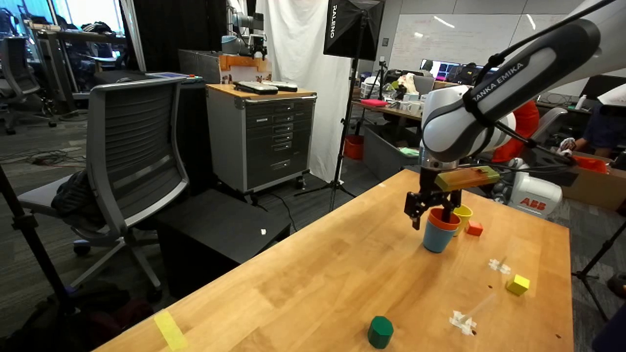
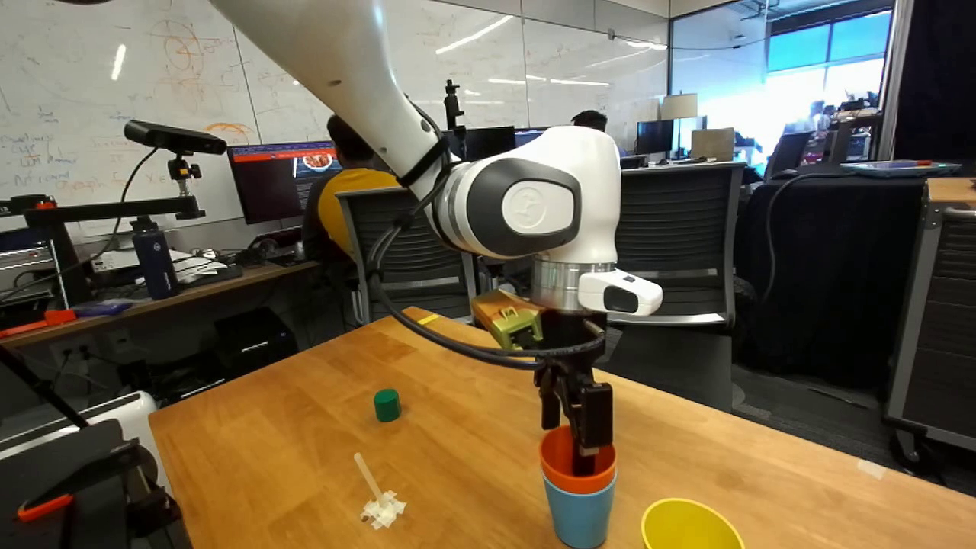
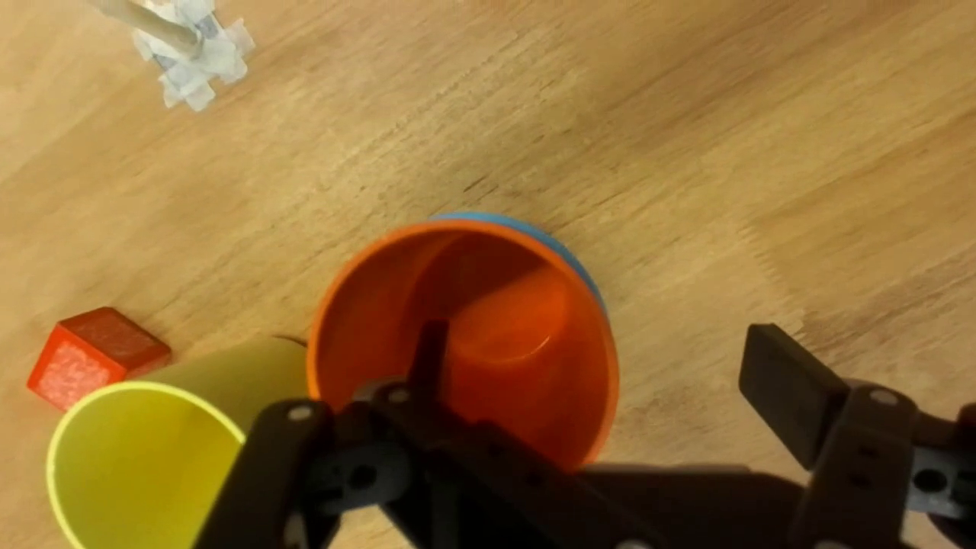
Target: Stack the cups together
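Orange cup point(image 2: 564, 476) nested in the blue cup point(image 2: 581, 517). The claw point(image 3: 598, 362) stands spread, one finger point(image 3: 430, 354) inside the rim, one outside, to my eye so as to straddle the wall; the yellow cup point(image 3: 141, 465), just beside, apparently awaits nesting.

In an exterior view, white letters on the black studio light point(image 1: 353, 32) spell RALENO; the robot arm point(image 1: 543, 61) reads ANKA EMIKA — its start hidden — and a white machine point(image 1: 544, 190) bears ABB in red. Whiteboard point(image 2: 171, 103) handwriting is too faint to read.
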Controlling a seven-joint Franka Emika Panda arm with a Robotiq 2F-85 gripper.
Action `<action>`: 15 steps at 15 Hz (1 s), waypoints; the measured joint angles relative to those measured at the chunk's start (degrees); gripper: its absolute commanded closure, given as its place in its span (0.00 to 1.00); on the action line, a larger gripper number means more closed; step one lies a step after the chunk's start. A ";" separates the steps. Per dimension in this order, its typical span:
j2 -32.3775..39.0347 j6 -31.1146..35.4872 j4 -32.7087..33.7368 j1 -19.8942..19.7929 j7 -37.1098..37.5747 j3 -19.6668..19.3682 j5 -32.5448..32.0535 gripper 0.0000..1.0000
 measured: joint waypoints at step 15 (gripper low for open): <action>0.35 0.00 0.06 -0.01 0.00 0.00 0.00 0.98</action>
